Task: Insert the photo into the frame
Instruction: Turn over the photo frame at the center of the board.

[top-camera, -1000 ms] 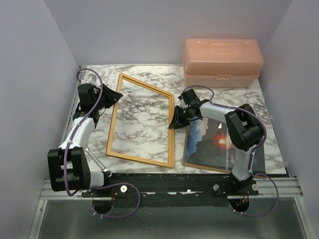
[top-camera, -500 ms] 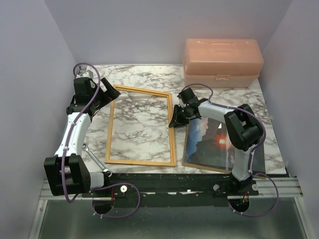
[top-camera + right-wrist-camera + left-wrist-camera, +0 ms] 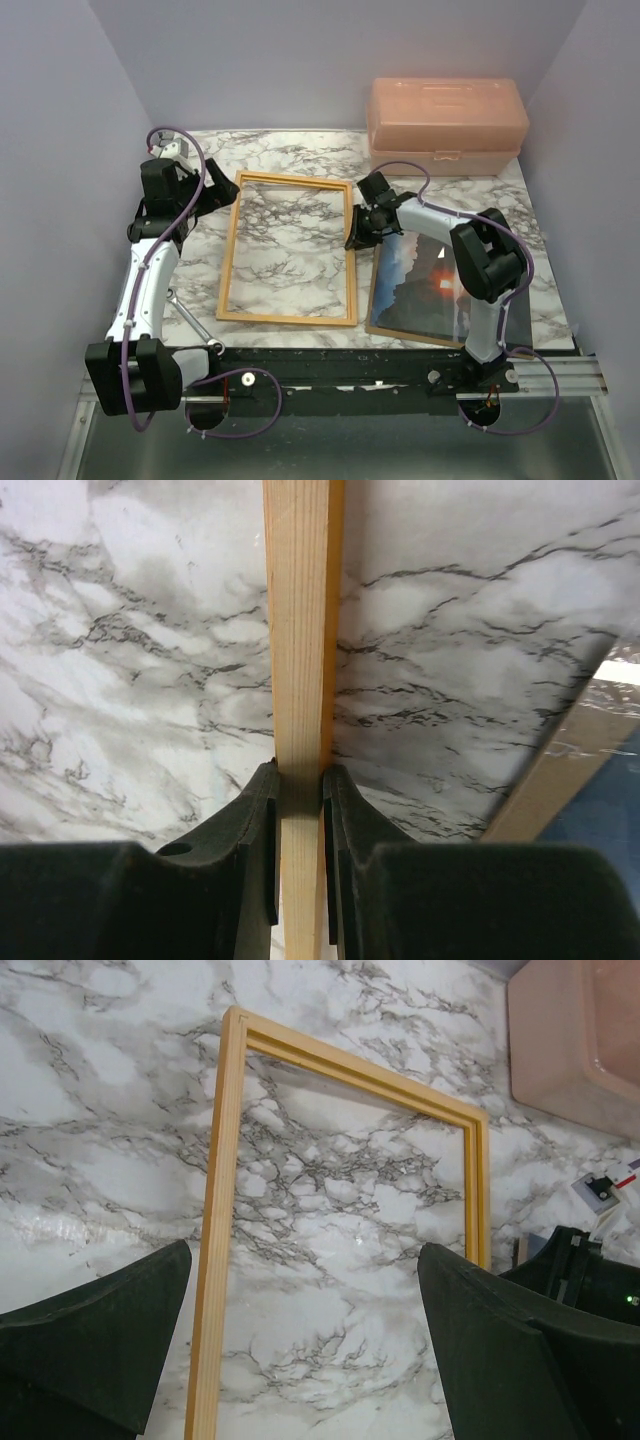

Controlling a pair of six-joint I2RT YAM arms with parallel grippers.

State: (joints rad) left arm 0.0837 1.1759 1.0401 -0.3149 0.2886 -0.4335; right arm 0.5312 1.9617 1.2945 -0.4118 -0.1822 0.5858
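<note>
Soft, bright light falls from above and the shadows are faint. The table [image 3: 60, 1230] shines white at the left edge of the left wrist view. In the right wrist view the close black fingers [image 3: 238, 825] look a bit fuzzy.

The left arm [image 3: 148, 275] and right arm [image 3: 432, 218] share white links, black joints and purple cables [image 3: 173, 131].

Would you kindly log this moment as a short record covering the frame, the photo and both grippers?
frame: flat on the table, empty, marble showing through
photo: face up, right of the frame, not in it
right gripper: fingers shut on the frame's right rail
left gripper: open, holding nothing, near the frame's far-left corner
</note>
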